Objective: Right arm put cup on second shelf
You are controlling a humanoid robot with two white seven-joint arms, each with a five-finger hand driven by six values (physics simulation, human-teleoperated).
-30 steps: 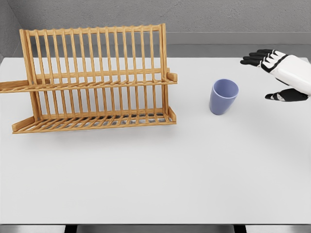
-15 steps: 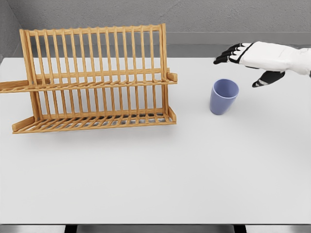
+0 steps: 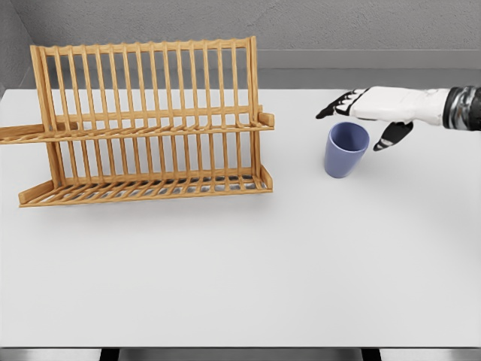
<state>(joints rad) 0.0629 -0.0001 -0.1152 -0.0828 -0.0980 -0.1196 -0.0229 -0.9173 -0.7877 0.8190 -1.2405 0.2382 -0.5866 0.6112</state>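
Now the right hand [image 3: 370, 113] reaches in from the right edge, hanging just above and behind the blue cup [image 3: 346, 149], with fingers spread and holding nothing. The dark fingertips [image 3: 331, 109] stretch out past the far rim to the left, while the thumb [image 3: 393, 134] drops down on the cup's right side. That looks like a hand shaped to wrap the cup's body from behind, thumb on one flank and fingers on the other. No contact that I can make out; the thumb is near the wall, but there seems to be a gap.

The cup stands upright, mouth up, on the white surface [image 3: 301, 263], well apart from the wooden dish rack [image 3: 150, 124] off to its left. Standing free like that, it gives the hand open room all round.

The rack has two tiers, a low slatted tray and an upper shelf [image 3: 150, 129] running along its middle, backed by tall upright bars. That upper level is, I'd judge, the target. Nothing sits on either tier.

So we're at the approach stage: grasp not made, lift and carry leftward all still to come. The close needs care, since a light cup could tip if the thumb arrives first. No left arm in shot.
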